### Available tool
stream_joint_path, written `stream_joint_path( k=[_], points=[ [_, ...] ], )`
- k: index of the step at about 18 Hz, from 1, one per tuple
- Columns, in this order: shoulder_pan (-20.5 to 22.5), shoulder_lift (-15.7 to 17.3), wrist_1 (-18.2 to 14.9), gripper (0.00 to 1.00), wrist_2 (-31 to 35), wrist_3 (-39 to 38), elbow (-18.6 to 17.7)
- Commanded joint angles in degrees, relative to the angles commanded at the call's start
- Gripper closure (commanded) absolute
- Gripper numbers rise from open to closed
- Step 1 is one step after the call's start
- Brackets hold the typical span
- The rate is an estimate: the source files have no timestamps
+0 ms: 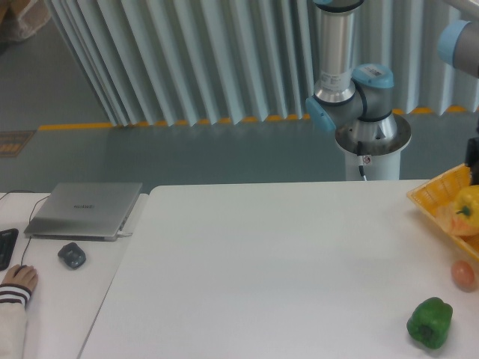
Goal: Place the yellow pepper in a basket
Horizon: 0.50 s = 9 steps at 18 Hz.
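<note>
One yellow pepper (467, 211) over basket (438, 195).

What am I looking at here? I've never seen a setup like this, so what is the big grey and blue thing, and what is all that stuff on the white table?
The grey and blue thing is a robot arm, built of tubes and joints and standing on a round base behind the white table. There is only one picture, taken by a fixed camera looking at the table from the front. The arm reaches off the right edge, so its tool, the part that grasps, is barely in view and I cannot tell whether it is open or shut. At the right edge, the yellow pepper is over the basket, a slatted yellow-orange tray. On the table nearby lie a small orange-red fruit and a green pepper. At the left are a closed laptop, a computer mouse and a person's hand.
</note>
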Motion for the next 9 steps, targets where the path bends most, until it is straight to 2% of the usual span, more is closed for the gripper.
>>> stream_joint_path(
  k=[5, 9],
  points=[
    [0.2, -3.3, 4.5, 0.55, 2.4, -2.5, -0.1],
    [0.3, -4.3, 5.6, 0.54, 2.4, -3.6, -0.1]
  ],
)
